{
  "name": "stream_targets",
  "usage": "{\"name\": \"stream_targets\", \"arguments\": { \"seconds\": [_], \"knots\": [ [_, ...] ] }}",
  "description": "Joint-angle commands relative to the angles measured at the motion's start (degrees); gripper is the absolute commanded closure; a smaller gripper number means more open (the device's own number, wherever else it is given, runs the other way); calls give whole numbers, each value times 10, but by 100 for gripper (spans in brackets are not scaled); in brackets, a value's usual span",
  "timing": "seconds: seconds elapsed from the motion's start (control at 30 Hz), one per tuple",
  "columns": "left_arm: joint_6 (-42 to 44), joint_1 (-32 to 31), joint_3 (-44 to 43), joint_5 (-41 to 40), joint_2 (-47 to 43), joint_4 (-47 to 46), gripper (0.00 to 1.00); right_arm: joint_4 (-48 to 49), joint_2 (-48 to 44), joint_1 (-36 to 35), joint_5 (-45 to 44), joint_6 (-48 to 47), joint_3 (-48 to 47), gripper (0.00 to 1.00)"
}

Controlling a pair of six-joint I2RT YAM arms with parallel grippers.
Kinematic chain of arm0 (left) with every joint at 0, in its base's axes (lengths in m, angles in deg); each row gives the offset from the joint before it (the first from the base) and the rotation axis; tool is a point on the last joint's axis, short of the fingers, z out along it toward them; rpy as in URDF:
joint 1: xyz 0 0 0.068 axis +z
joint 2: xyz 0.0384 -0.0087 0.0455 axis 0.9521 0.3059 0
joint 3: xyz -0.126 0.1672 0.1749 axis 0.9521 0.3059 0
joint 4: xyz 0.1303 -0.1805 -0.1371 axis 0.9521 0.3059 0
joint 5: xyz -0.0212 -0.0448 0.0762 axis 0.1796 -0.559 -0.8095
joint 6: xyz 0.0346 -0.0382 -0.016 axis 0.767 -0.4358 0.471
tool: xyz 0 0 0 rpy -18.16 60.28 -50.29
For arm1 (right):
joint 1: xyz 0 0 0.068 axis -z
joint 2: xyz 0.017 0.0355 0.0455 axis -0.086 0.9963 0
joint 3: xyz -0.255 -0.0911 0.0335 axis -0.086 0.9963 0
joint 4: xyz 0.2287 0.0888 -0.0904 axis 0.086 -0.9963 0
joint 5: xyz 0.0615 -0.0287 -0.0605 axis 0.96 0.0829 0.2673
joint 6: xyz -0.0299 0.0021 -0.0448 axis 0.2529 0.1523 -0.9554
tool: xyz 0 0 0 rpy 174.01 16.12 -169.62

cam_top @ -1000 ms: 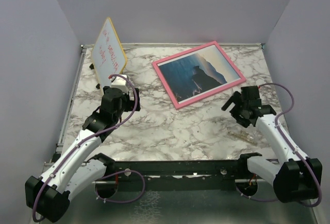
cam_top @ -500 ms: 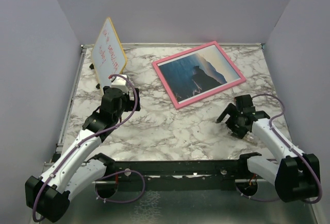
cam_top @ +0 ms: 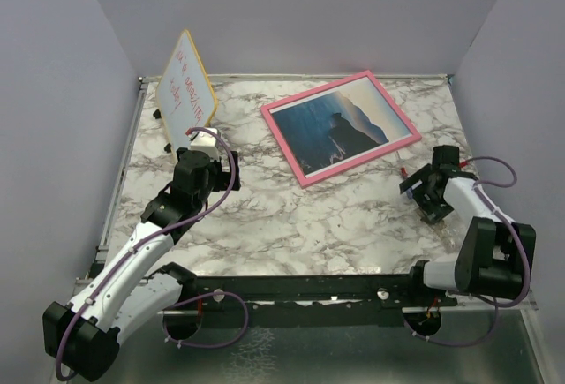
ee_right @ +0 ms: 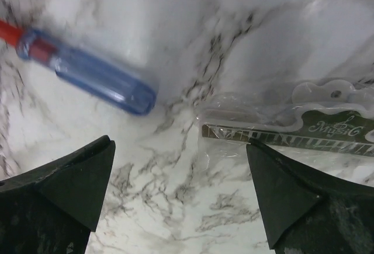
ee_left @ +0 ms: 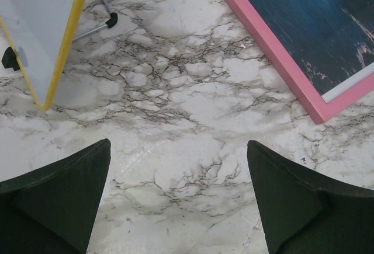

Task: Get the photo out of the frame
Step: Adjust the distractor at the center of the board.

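on the marble table (cam_top: 265, 225), toward the back, the frame (cam_top: 360, 161) lies flat and face up with the photo (cam_top: 340, 125) inside its pink border. the left gripper (ee_left: 178, 178) hangs wide open and empty near the whiteboard (cam_top: 187, 86). the right gripper (ee_right: 181, 190), also spread and empty, hovers over a blue-handled screwdriver (ee_right: 99, 79) and a clear plastic packet (ee_right: 292, 125), off the frame's right corner

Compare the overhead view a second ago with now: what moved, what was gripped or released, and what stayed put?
The right pincer swung rightward toward the table edge as its arm folded back; it hangs open near a blue-handled screwdriver and a clear packet, gripping nothing. The left pincer, the frame, the photo and the whiteboard stayed put.
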Motion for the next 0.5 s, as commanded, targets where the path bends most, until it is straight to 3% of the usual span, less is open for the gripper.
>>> {"name": "stream_targets", "arguments": {
  "seconds": [0.0, 0.33, 0.47],
  "knots": [
    [4, -2, 9, -13, -9, -3, 1, 73, 22, 71, 11, -55, 0, 0],
    [3, -2, 8, -6, -2, -5, 1, 53, -38, 87, 96, -105, -26, 0],
    [3, -2, 7, -1, 0, -6, 1, 25, -68, 87, 107, -66, 7, 0]
  ]
}}
